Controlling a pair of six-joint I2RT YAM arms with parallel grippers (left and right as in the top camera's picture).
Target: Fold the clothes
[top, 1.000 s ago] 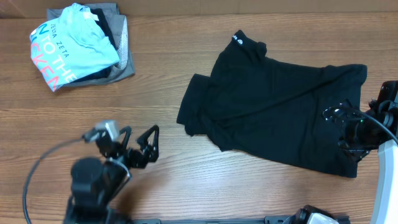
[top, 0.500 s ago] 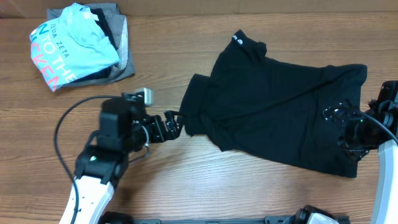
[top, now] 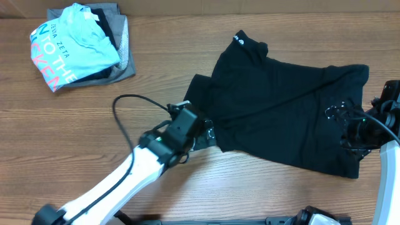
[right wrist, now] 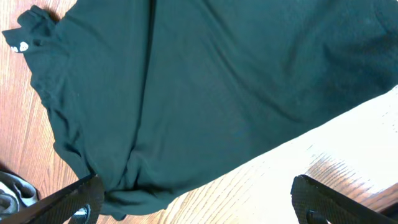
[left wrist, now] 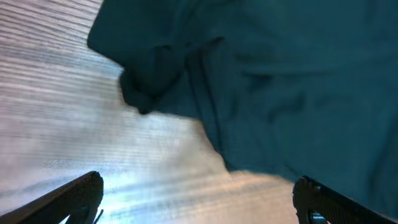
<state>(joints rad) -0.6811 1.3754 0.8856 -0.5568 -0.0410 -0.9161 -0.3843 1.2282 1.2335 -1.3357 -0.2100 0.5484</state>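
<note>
The clothes, a black T-shirt (top: pixel 281 106), lie spread and rumpled on the right half of the wooden table, with a small white logo (top: pixel 239 37) at the neck. My left gripper (top: pixel 209 134) is open at the shirt's lower left edge, by the sleeve. In the left wrist view the fabric (left wrist: pixel 280 74) lies just ahead of the open left gripper (left wrist: pixel 198 186), with bare wood between the fingers. My right gripper (top: pixel 337 128) hovers open over the shirt's right part. In the right wrist view the shirt (right wrist: pixel 217 81) fills the frame ahead of the open right gripper (right wrist: pixel 196 186).
A pile of folded garments (top: pixel 78 47) topped by a light blue tee sits at the table's far left corner. The left arm's black cable (top: pixel 125 103) loops over the table (top: pixel 94 156). The right arm's body (top: pixel 387 119) stands at the right edge.
My left arm has swung from the front left of the table down and right to the shirt's left edge. The right arm has stayed still.
</note>
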